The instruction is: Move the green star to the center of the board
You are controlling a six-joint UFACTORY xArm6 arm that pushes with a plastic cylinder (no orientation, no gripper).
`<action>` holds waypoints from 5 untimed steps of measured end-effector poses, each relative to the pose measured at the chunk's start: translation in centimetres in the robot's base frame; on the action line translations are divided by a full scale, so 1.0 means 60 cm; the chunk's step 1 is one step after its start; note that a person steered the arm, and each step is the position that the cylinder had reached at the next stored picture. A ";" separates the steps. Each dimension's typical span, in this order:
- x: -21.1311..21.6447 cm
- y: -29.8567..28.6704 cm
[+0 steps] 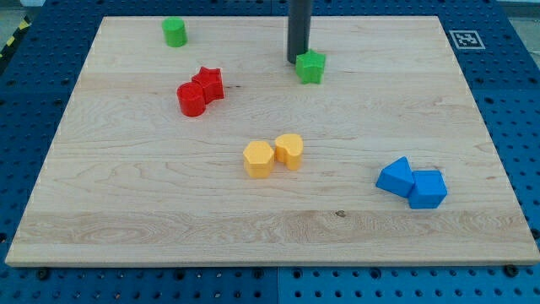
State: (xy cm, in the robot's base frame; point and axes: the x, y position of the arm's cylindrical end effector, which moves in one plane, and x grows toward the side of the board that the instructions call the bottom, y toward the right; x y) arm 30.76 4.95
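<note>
My tip (298, 60) rests on the board (126, 211) near the view's top, just left of the green star (311, 67) and touching it or very nearly so (I cannot tell which). There are no fingers here to spread or pinch, only a straight dark rod. The star sits above the board's middle, a little to the view's right. A green cylinder (175, 32) stands well apart at the top left. Two red blocks (200, 90) touch each other left of centre. Two yellow blocks (272, 154) lie side by side near the middle, below the star. Two blue blocks (412, 183) touch at the lower right. A printed marker (465, 39) shows at the top right corner.
</note>
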 end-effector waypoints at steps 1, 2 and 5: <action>0.029 0.011; 0.032 0.048; 0.056 0.171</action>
State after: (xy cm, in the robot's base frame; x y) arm 34.10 15.21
